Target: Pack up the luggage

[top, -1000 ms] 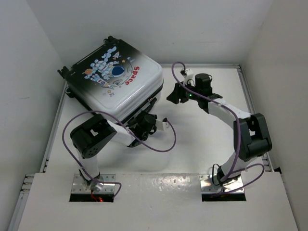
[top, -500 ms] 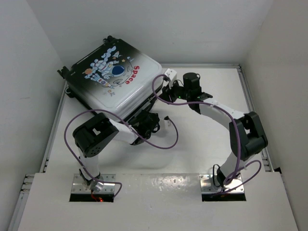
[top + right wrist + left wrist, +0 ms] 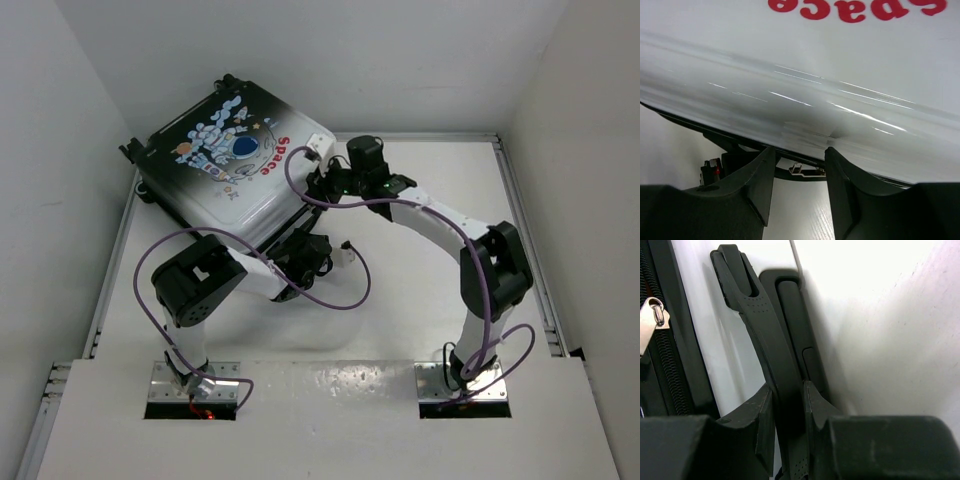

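Left gripper (image 3: 787, 400): set narrow, fingers pinched from both sides on the black strap handle (image 3: 759, 325) on the side wall of the suitcase (image 3: 240, 170); firm grip. Right gripper (image 3: 800, 152): fingers parted about halfway, nothing between them; tips at the lower edge of the glossy white shell, just by the dark seam, with a small silver zip tab (image 3: 797, 169) in the gap beyond.

Body of suitcase: small, hard-shelled, closed, lying printed face up at the far left of the table (image 3: 420, 290), close to the left wall. Shell black at the far end, fading to white at the near end. Dark zip (image 3: 667, 375) along the side seam, silver pull (image 3: 654, 315) hanging beside it.

Print: cartoon astronaut (image 3: 240, 147) among small planets and clouds. Lettering: "Space" (image 3: 855, 7) in red, beside the astronaut. Pale blue lettering on the astronaut's other side too small to read.
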Tool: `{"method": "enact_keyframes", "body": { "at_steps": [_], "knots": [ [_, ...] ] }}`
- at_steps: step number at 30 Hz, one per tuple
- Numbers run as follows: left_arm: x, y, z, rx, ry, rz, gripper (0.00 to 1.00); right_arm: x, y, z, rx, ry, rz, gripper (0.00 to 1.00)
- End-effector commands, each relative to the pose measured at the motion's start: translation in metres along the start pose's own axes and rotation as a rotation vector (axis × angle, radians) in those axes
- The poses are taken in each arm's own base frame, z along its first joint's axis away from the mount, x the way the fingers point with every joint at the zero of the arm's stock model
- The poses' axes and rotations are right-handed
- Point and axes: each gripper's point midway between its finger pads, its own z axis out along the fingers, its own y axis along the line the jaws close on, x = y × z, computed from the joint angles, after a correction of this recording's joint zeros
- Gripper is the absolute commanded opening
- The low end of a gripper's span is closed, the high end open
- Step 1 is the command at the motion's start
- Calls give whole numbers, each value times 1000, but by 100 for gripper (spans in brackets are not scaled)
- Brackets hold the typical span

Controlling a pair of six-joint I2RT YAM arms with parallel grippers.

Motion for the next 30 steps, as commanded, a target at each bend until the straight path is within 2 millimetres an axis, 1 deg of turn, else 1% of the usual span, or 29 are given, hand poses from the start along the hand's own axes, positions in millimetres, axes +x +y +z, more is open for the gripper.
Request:
{"method": "enact_keyframes", "body": {
  "at_steps": [1, 2, 3, 4, 5, 7, 8, 9, 11, 12, 13, 14, 15, 16, 17, 18, 19, 20, 22, 23, 24, 25, 26, 27, 29, 30],
  "knots": [
    [31, -54, -1, 197, 66, 190, 0, 6, 12, 8, -29, 74, -18, 44],
    [30, -53, 0, 190, 62, 184, 0, 7, 7, 9, -5, 89, -52, 44],
    [30, -53, 0, 190, 62, 184, 0, 5, 6, 11, -1, 94, -67, 44],
    [30, -53, 0, 190, 62, 184, 0, 18, 8, 12, -9, 141, -71, 44],
    [30, -53, 0, 190, 62, 184, 0, 15, 8, 14, 2, 151, -95, 44],
    [32, -52, 3, 189, 69, 180, 0, 27, 4, 16, 27, 204, -101, 44],
    [32, -52, 3, 189, 69, 180, 0, 21, 3, 17, 31, 202, -114, 44],
    [32, -52, 3, 189, 69, 180, 0, 31, 3, 17, 35, 238, -114, 44],
    [33, -55, 4, 196, 74, 185, 0, 34, 1, 20, 46, 251, -109, 44],
    [30, -52, 5, 188, 69, 179, 0, 37, -4, 19, 71, 263, -110, 44],
    [31, -48, 8, 180, 75, 157, 0, 39, -5, 23, 80, 264, -112, 44],
    [32, -49, 7, 188, 80, 164, 0, 38, -9, 23, 97, 262, -111, 40],
    [31, -49, 9, 188, 80, 163, 0, 42, -15, 23, 134, 280, -105, 37],
    [34, -48, 11, 186, 87, 159, 0, 39, -18, 25, 153, 270, -104, 35],
    [31, -44, 12, 179, 83, 153, 0, 44, -24, 26, 174, 279, -98, 28],
    [32, -48, 13, 185, 87, 158, 0, 45, -32, 23, 226, 287, -85, 25],
    [34, -45, 15, 185, 95, 154, 0, 43, -37, 23, 251, 278, -82, 21],
    [34, -45, 15, 185, 95, 154, 0, 46, -47, 19, 293, 288, -71, 15],
    [34, -45, 15, 185, 95, 154, 0, 48, -62, 10, 348, 293, -58, 11],
    [34, -45, 15, 185, 95, 154, 0, 47, -72, 3, 385, 294, -47, 7],
    [37, -43, 16, 184, 103, 149, 0, 48, -74, -3, 396, 289, -34, 7],
    [37, -43, 16, 184, 103, 149, 0, 51, -82, -9, 405, 287, -15, 6],
    [37, -43, 16, 184, 103, 149, 0, 52, -82, -14, 410, 285, 3, 6],
    [37, -43, 16, 184, 103, 149, 0, 59, -91, -21, 426, 301, 18, 6],
    [39, -47, 17, 190, 107, 154, 0, 69, -88, -23, 407, 320, 38, 4],
    [39, -47, 17, 190, 107, 154, 0, 73, -93, -28, 411, 326, 48, 4]
  ]
}}
